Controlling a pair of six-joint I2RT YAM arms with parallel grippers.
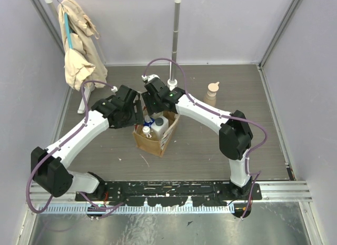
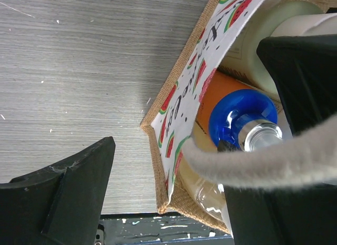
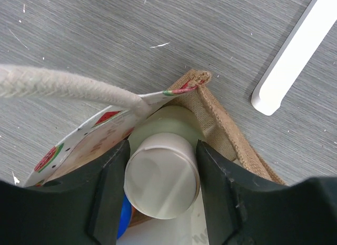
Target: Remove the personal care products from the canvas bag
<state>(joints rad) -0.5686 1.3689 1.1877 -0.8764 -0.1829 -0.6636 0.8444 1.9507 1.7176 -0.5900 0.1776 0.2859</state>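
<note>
Right wrist view: right pincer (image 3: 163, 150) grips the cream-capped bottle (image 3: 162, 187) in a corner of the canvas bag (image 3: 226, 134) (tight there); left pincer (image 2: 184, 124) gapes astride its wall, bare bench (image 2: 79, 71) outside.

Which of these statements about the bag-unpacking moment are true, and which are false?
1. The tan pump-top bottle stands on the table outside the canvas bag. True.
2. The right gripper hangs over bare table, away from the bag. False: its fingers sit against both sides of the cream-capped bottle inside the bag.
3. The left gripper is shut on a blue cap. False: it is open and straddles the bag's wall, one finger outside and one inside.
4. The blue-capped bottle is inside the bag. True.
5. The bag lies tipped on its side. False: it stands upright.
</note>
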